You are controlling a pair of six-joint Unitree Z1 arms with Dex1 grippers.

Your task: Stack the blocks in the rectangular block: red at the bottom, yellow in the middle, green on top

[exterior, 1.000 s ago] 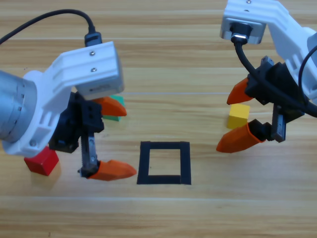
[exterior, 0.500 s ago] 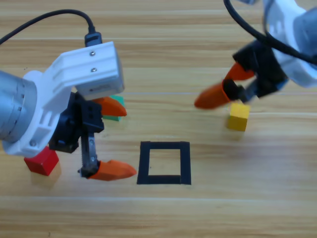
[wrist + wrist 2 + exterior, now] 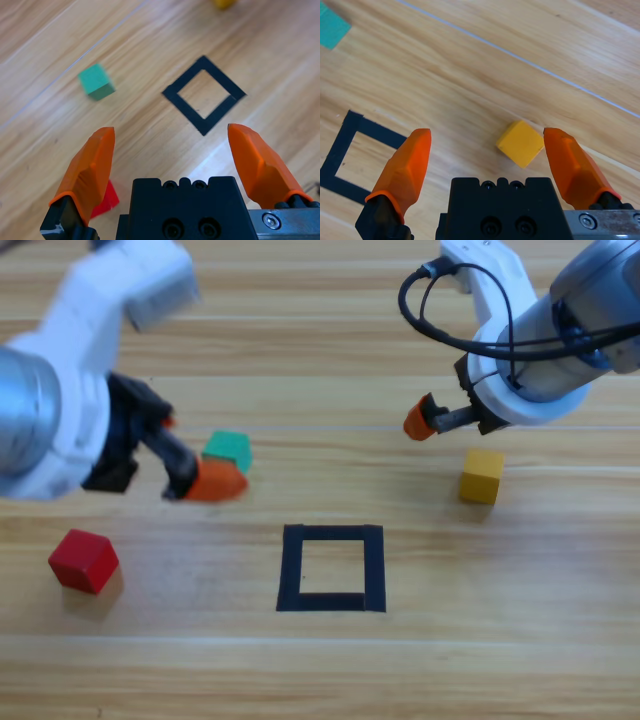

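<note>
High view: the black tape square holds nothing yet, and the red cube, green cube and yellow cube sit scattered on the worktop. The left gripper hangs jaws apart between red and green, likely lining up for red, the base. The right gripper, jaws apart, waits over yellow.

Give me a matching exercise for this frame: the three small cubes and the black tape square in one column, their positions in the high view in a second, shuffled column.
Things:
1. small red cube
2. small yellow cube
3. small teal-green cube
4. black tape square outline

Places in the high view:
A. middle of the table, bare wood inside
B. right side, below the right gripper
C. far left, nearest the bottom edge of the three cubes
D. left of centre, beside the left gripper

Pairs: 1-C, 2-B, 3-D, 4-A
</note>
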